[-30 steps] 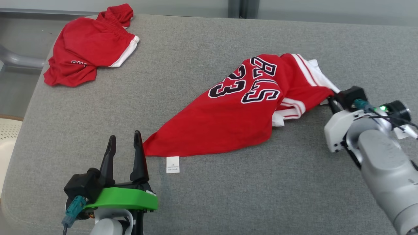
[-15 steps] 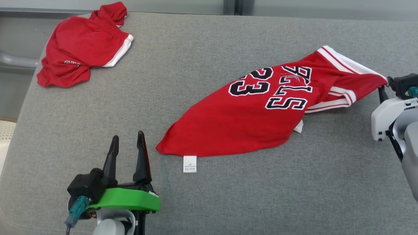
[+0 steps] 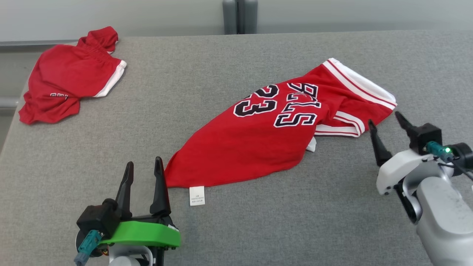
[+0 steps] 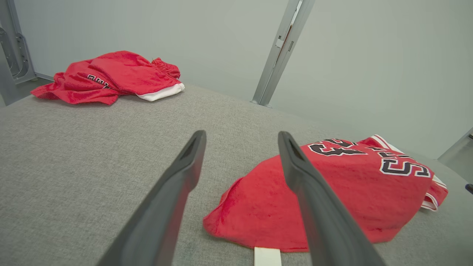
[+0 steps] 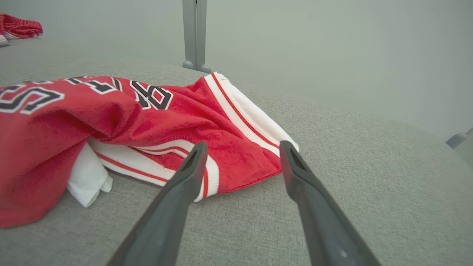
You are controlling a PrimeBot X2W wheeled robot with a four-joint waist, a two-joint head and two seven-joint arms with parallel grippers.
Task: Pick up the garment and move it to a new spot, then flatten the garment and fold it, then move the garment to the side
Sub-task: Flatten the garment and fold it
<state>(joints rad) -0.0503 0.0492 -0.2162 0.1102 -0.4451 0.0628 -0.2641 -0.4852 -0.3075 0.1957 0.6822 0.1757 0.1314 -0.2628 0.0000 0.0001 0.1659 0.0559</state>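
A red jersey with black numerals and white-striped trim lies crumpled across the middle of the grey table; a white label sticks out at its near corner. My right gripper stands open just off the jersey's right corner, its fingers either side of that corner in the right wrist view, touching nothing. My left gripper is open beside the jersey's near-left tip, with nothing between its fingers.
A second red garment, shorts with white trim, lies bunched at the table's far left corner. A grey post stands behind the far edge. Bare grey cloth stretches along the front of the table.
My right gripper has let go of the jersey's right corner and opened; the corner has dropped onto the table. The head camera has shifted. The left gripper has stayed put.
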